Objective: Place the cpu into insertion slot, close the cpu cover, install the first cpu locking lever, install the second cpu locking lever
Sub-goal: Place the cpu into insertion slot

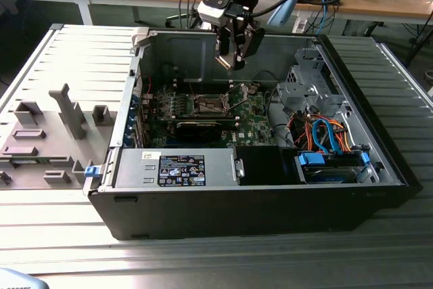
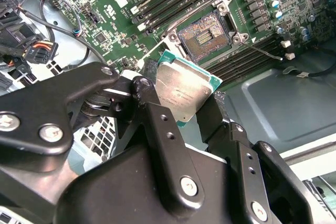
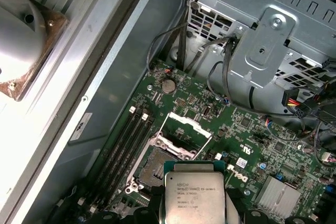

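an open computer case (image 1: 270,201) lies on its side on the ribbed grey desk (image 1: 203,262). toward the desk's edge at the exterior view's left, grey plastic holders (image 1: 64,123) stand just beside the case. inside the case a green board (image 1: 254,123) lies flat on the case floor. near the board's middle sits the socket (image 1: 206,105). in the second wrist view the socket (image 2: 206,34) is empty, its dark pin field bare. in the first wrist view the cover (image 3: 185,129) stands swung up from one edge of the socket (image 3: 156,165), so the socket is uncovered. the hand (image 1: 232,61) hangs above the board near the case's far wall. its black fingers (image 2: 157,124) are clamped on opposite edges of the chip (image 2: 184,90). the chip (image 3: 195,195) is held in the air with its silver top showing, clear of the socket. toward the exterior view's right stand a silver drive cage (image 1: 304,86) and orange and blue cables (image 1: 325,137).
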Controlling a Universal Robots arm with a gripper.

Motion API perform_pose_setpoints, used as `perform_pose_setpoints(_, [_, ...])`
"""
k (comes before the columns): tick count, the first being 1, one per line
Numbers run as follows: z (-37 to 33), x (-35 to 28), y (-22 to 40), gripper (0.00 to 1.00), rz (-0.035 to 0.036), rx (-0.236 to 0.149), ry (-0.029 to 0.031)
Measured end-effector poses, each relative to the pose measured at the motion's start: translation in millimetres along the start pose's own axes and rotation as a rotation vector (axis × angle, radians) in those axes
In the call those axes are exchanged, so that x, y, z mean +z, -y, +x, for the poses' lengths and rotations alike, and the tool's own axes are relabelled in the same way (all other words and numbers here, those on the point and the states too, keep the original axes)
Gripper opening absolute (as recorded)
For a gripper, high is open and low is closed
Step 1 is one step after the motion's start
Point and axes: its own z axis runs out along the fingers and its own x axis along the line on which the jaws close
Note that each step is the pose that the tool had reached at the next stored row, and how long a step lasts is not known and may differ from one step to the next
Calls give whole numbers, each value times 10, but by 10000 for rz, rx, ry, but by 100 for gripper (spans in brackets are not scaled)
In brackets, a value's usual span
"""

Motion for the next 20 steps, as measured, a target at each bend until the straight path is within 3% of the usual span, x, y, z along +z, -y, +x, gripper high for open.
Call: perform_pose_setpoints(20, [0,0,0,55,4,151,3])
